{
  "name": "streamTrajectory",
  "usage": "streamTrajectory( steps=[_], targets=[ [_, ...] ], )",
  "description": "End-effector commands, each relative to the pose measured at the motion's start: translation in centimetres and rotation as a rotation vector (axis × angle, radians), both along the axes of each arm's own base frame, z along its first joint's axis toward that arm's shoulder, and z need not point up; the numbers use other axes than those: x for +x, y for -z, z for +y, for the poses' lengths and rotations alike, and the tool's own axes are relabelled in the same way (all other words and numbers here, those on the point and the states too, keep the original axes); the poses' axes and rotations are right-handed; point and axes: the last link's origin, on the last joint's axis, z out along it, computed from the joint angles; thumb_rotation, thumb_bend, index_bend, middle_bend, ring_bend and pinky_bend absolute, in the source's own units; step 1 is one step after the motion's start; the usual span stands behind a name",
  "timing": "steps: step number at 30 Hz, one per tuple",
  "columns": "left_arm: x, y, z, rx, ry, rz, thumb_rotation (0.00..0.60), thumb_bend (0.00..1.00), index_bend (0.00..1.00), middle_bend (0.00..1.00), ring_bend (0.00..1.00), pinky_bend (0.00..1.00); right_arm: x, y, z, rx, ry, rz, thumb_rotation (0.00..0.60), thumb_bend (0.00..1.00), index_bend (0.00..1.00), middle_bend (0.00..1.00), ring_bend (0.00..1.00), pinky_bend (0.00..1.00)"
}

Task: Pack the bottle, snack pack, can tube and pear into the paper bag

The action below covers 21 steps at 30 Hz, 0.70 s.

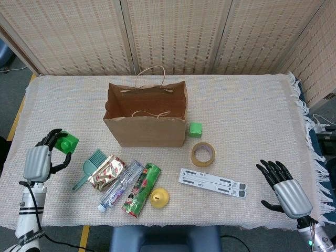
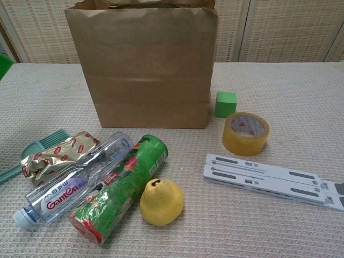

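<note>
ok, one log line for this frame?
phase: carry | left hand: closed, holding green block | right hand: open | paper bag: upright | bottle, pear: on table

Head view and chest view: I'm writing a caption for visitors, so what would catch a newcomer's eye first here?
The tall brown paper bag standing open mid-table dominates. In front of it lies a tight cluster: crinkled foil snack pack, clear plastic water bottle, green can tube and yellow pear. Of the two dark-fingered robot hands, the left hand carries a green block and the right hand waits at the near right corner.
</note>
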Motion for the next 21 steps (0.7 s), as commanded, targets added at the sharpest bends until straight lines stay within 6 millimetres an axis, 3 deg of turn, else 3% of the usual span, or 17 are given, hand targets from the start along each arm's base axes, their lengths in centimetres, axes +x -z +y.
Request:
streamTrajectory(
  steps=[1, 4, 9, 17, 21],
  targets=[
    [6.6, -2.3, 2.3, 0.061, 0.087, -0.399, 0.600, 0.63, 0.67, 0.70, 0.69, 0.79, 0.0, 0.0, 0.0, 0.002, -0.002, 0.000, 0.600, 0.03, 0.00, 0.00, 0.00, 0.02],
    [10.3, -2.9, 3.8, 0.032, 0.142, -0.473, 0.600, 0.63, 0.67, 0.69, 0.69, 0.79, 0.1, 0.1, -0.1, 0.004, -0.002, 0.002, 0.600, 0.03, 0.00, 0.00, 0.00, 0.02],
    [14.4, -2.3, 5.8, -0.008, 0.214, -0.461, 0.600, 0.63, 0.67, 0.69, 0.69, 0.78, 0.1, 0.1, -0.2, 0.010, 0.011, -0.005, 0.600, 0.03, 0.00, 0.00, 0.00, 0.02],
    [17.9, 0.4, 10.1, -0.081, 0.232, -0.325, 0.600, 0.62, 0.67, 0.68, 0.68, 0.77, 0.0, 0.2, -0.2, 0.037, 0.032, -0.019, 0.600, 0.03, 0.00, 0.00, 0.00, 0.02],
    [19.4, 1.8, 11.3, -0.117, 0.239, -0.273, 0.600, 0.62, 0.66, 0.67, 0.67, 0.77, 0.0, 0.2, -0.4, 0.046, 0.047, -0.025, 0.600, 0.03, 0.00, 0.00, 0.00, 0.02]
  ],
)
